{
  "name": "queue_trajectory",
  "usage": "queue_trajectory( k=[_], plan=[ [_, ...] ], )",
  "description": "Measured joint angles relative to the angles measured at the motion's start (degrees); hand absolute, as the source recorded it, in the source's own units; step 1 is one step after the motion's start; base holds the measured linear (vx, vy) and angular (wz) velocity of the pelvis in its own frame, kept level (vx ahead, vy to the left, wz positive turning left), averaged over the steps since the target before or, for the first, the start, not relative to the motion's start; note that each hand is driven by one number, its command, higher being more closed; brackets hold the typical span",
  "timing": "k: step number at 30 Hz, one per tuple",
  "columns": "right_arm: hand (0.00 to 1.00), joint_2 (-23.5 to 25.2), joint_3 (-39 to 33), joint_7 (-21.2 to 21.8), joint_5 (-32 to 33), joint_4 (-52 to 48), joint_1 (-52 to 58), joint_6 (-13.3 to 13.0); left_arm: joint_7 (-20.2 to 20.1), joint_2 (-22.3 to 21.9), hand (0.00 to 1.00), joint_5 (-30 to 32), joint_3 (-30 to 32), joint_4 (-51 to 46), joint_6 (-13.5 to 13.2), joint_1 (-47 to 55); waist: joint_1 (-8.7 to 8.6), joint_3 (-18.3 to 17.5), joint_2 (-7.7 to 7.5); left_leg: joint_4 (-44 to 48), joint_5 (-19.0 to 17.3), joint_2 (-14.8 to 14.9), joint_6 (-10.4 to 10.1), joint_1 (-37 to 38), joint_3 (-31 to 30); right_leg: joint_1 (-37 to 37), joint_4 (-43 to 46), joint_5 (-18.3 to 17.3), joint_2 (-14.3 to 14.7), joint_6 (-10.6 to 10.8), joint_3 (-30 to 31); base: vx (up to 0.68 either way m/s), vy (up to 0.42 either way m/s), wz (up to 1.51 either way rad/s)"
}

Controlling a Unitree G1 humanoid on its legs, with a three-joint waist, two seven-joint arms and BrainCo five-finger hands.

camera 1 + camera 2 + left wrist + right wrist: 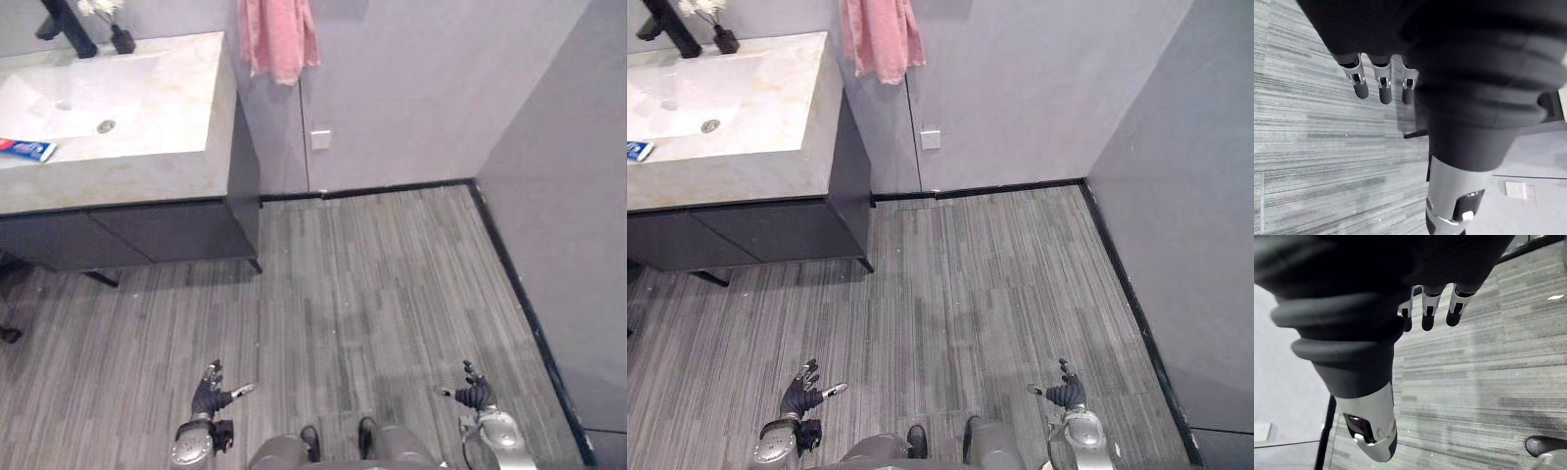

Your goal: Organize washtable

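Seeing our left hand (pixel 211 397) and right hand (pixel 473 394) spread open, empty. Small dark vase (pixel 121 40) holds white flowers (pixel 101 8) behind white stone basin (pixel 147 98); blue-red flat tube (pixel 26 149) lies at its front edge.

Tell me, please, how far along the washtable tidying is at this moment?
Nothing looks done yet: the flat blue and red packet lies at the front edge of the pale stone washtable. Nothing is in hand; the left hand and right hand hang open and empty over the grey plank floor, well short of it. Approaching and tidying remain.
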Motion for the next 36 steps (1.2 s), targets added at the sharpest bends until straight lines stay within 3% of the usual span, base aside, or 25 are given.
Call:
queue_trajectory(
  k=[1, 3, 5, 6, 7, 8, 10, 11, 12, 15, 16, 18, 19, 20, 22, 23, 24, 25, 26, 27, 28, 29, 31, 34, 36],
  plan=[
    [0.0, -0.2, 0.0, 0.0, 0.0, -0.1, -0.2, 0.0, 0.3, 0.1, 0.0, 0.0, 0.0, 0.0, 0.0, -0.8, -0.03, 0.1, 0.04, -0.6, -0.4, 0.5, -0.1, 1.6, -0.4, -1.4, -1.4, -0.3, 0.1, -0.6, -1.3, 0.47, -0.022, 0.09],
    [0.0, -1.0, 0.2, 0.0, 0.5, -0.9, -1.1, 0.0, 0.7, 0.0, 0.0, -0.1, -0.2, 0.0, -0.1, -4.3, -0.54, 1.1, 1.71, -2.9, -0.5, 3.6, -0.9, 4.5, -2.1, -5.8, -10.0, 1.3, 1.9, -2.0, -4.3, 0.6, -0.07, 0.33],
    [0.0, -1.5, 0.2, -0.1, 0.5, -2.0, -1.0, -0.1, 0.9, 0.5, 0.0, -0.1, -1.1, 0.0, -0.2, -5.9, -0.98, 1.0, 1.49, -4.0, -0.5, 4.3, -3.7, 6.0, -3.4, -7.6, -18.7, 7.7, 2.9, -2.8, -4.4, 0.55, -0.117, 0.44],
    [0.0, -2.1, 0.5, -0.1, 0.5, -2.3, -0.8, -0.1, 1.1, 0.4, 0.0, -0.1, -1.3, 0.0, -0.2, -6.3, -1.79, 1.1, 1.09, -3.7, -2.1, 4.9, -6.5, 8.8, -4.0, -7.5, -21.6, 17.9, 2.5, -6.6, -4.6, 0.67, -0.152, 0.22],
    [0.0, -2.6, 0.7, -0.2, 0.5, -2.2, -1.8, 0.1, 1.5, -0.2, 0.0, -0.2, -1.3, 0.1, -0.1, -6.5, -1.74, 1.1, 2.42, -2.9, -2.1, 6.5, -7.1, 9.0, -4.1, -7.9, -19.4, 17.3, 3.5, -7.1, -5.9, 0.77, -0.199, 0.26],
    [0.0, -2.2, 0.9, -0.1, 0.5, -3.0, -2.7, 0.1, 1.5, -0.2, 0.0, -0.2, -1.2, 0.0, -0.1, -6.7, -2.22, 1.0, 2.27, 1.8, 0.4, 6.8, -10.7, 7.2, -4.8, -7.1, -17.5, 13.6, 3.3, -8.5, -6.7, 0.6, -0.183, 0.1],
    [0.0, -2.2, 1.8, -0.1, 0.5, -3.7, -2.7, 0.0, 1.5, -0.9, 0.0, -0.2, -1.2, 0.0, -0.1, -6.5, -2.46, 1.2, 2.31, 15.7, 8.0, 7.0, -9.3, 2.9, -5.1, -1.7, -19.1, 10.5, 4.2, -9.0, -7.0, 0.61, -0.206, 0.17],
    [0.0, -2.1, 2.9, -0.1, 0.6, -3.5, -2.6, 0.0, 1.4, -1.2, 0.0, -0.6, -1.1, -0.1, -0.2, -6.0, -1.92, 1.5, 2.24, 29.3, 11.4, 8.7, -8.8, -1.6, -4.9, 4.4, -23.1, 9.6, 5.2, -9.4, -6.8, 0.6, -0.19, -0.03],
    [0.0, -1.9, 4.0, -0.1, 0.8, -3.5, -2.7, -0.2, 1.4, -1.1, 0.0, -0.8, -1.0, -0.1, -0.2, -5.7, -1.36, 1.8, 2.05, 41.0, 9.8, 10.7, -6.4, -5.9, -3.4, 10.7, -27.1, 9.5, 6.7, -9.6, -6.0, 0.59, -0.17, -0.11],
    [0.0, -1.6, 4.2, -0.2, 1.8, -3.5, -3.0, -1.2, 1.4, -1.6, 0.0, -1.0, -1.1, -0.6, -0.2, -5.3, 0.79, 2.4, 1.05, 48.2, 7.1, 11.1, -4.3, -13.2, -0.7, 19.8, -32.5, 9.2, 7.0, -10.0, -4.1, 0.54, -0.086, -0.25],
    [0.0, -1.5, 3.6, -0.3, 2.0, -3.4, -3.2, -1.3, 1.5, -1.6, 0.0, -1.1, -1.1, -1.5, -0.2, -5.1, 1.24, 2.6, 0.81, 45.9, 6.2, 10.3, -3.7, -17.5, 0.2, 23.1, -35.4, 8.9, 6.7, -10.3, -3.6, 0.57, -0.009, -0.14],
    [0.0, -1.5, 2.4, -0.4, 3.0, -3.2, -4.0, -1.2, 1.5, -1.7, 0.0, -1.1, -1.1, -2.3, -0.2, -5.6, 1.62, 3.1, 0.66, 35.7, 4.8, 8.0, -4.6, -22.7, 0.6, 26.8, -38.4, 7.9, 5.6, -9.5, -3.0, 0.47, 0.044, -0.17],
    [0.0, -1.1, 1.1, -0.5, 3.0, -2.3, -4.6, -1.2, 1.5, -1.7, 0.0, -1.1, -1.1, -2.3, -0.1, -5.5, 2.0, 3.5, 0.25, 25.5, 5.1, 6.1, -4.9, -24.1, 1.3, 28.8, -39.0, 6.7, 4.5, -8.5, -2.4, 0.46, 0.085, -0.27],
    [0.0, -1.1, 0.5, -1.0, 3.0, -1.8, -4.6, -1.1, 1.5, -1.9, 0.0, -1.1, -1.1, -2.3, -0.1, -5.2, 2.21, 3.6, 0.2, 14.2, 7.3, 4.4, -6.7, -24.3, 1.5, 30.4, -39.1, 5.1, 3.7, -7.4, -2.1, 0.46, 0.102, -0.34],
    [0.0, -1.3, -0.4, -1.4, 3.0, -1.7, -3.8, -1.1, 1.6, -2.2, 0.0, -1.0, -1.1, -2.3, -0.1, -5.1, 2.91, 3.0, 1.61, 3.7, 14.3, 4.0, -5.0, -24.2, 1.3, 32.3, -39.4, 2.7, 4.2, -5.9, -1.5, 0.44, 0.158, -0.39],
    [0.0, -0.6, -0.3, -1.4, 3.0, -1.1, -3.1, -0.7, 1.7, -1.9, 0.0, -1.0, -0.4, -1.8, 0.0, -4.6, 3.19, 2.0, 0.57, 7.2, 17.1, 2.3, -1.1, -24.3, 1.6, 33.3, -36.1, -1.0, 2.5, -3.8, -0.3, 0.53, 0.205, -0.28],
    [0.0, -0.5, -0.4, -1.4, 2.9, -1.1, -2.7, -0.6, 1.8, -2.3, 0.0, -1.0, 0.0, -1.7, 0.0, -4.6, 2.72, 1.8, 0.22, 7.6, 16.0, 1.6, -0.4, -24.0, 1.7, 31.8, -31.9, -1.7, 1.5, -3.0, -0.6, 0.68, 0.235, -0.05],
    [0.0, -0.4, -0.9, -1.4, 2.8, -1.1, -2.4, -0.3, 1.8, -2.9, 0.0, -0.9, 0.0, -1.7, 0.0, -4.6, 2.08, 1.8, -0.15, 6.9, 14.5, 0.3, 0.5, -22.3, 1.7, 27.7, -21.0, -1.9, -0.4, -1.6, -0.8, 0.58, 0.168, 0.25],
    [0.0, 0.1, -1.0, -1.3, 2.7, -0.6, -2.1, 0.0, 1.8, -2.6, 0.0, -0.6, -0.1, -1.4, 0.0, -4.4, 1.56, 1.9, -1.0, 5.6, 13.5, -1.4, 1.3, -19.3, 1.4, 22.4, -7.2, 0.8, -2.6, 2.6, -0.6, 0.56, 0.18, 0.27],
    [0.0, 0.5, -1.0, -1.3, 2.7, -0.5, -1.9, 0.0, 1.8, -2.3, 0.0, -0.6, -0.1, -1.0, 0.1, -4.3, 1.21, 1.8, -1.37, 5.2, 12.9, -2.1, 1.7, -17.6, 1.1, 20.0, -0.6, 2.1, -3.5, 4.3, -0.3, 0.54, 0.167, 0.34],
    [0.0, 1.0, -0.9, -1.3, 2.6, -0.1, -1.4, 0.1, 1.8, -1.8, 0.0, -0.6, -0.3, -0.2, 0.5, -4.3, 0.68, 1.9, -1.79, 4.8, 11.7, -3.0, 2.4, -13.9, 0.9, 16.8, 8.7, 1.1, -4.9, 3.6, -0.1, 0.54, 0.123, 0.36],
    [0.0, 1.2, -0.8, -1.3, 2.6, 0.1, -1.3, 0.2, 1.8, -1.6, 0.0, -0.6, -0.4, 0.2, 0.5, -4.2, 0.54, 1.9, -1.75, 4.4, 11.3, -3.2, 2.6, -11.9, 0.7, 15.7, 11.1, 0.5, -5.3, 2.6, -0.4, 0.63, 0.121, 0.37],
    [0.0, 1.5, 0.3, -1.2, 2.6, 0.3, -1.3, 0.2, 1.8, -1.3, 0.0, -0.6, -0.7, 0.3, 0.6, -4.0, 0.58, 1.9, -1.41, 1.3, 11.2, -2.8, 2.6, -5.6, -0.5, 12.6, 8.4, -1.1, -4.9, 0.4, -2.3, 0.48, 0.058, 0.25],
    [0.0, 1.7, 0.3, -1.2, 2.7, 0.3, -2.6, -0.2, 1.8, -1.8, 0.0, -0.7, -1.0, 0.3, 0.5, -4.3, 0.6, 1.8, -1.13, -0.5, 10.4, -0.9, 1.2, -1.2, -1.2, 9.0, -6.3, -1.1, -3.5, 0.0, -3.8, 0.44, -0.04, 0.36],
    [0.0, 2.4, -0.1, -1.3, 2.8, 0.5, -1.9, -0.3, 1.8, -1.6, 0.0, -0.6, -1.0, 0.5, 0.5, -3.8, 0.47, 1.1, -2.31, -1.1, 8.8, -0.8, -1.5, 1.0, -1.9, 9.2, -20.3, 5.5, -2.5, -0.6, -2.9, 0.32, -0.093, 0.48]
  ],
)
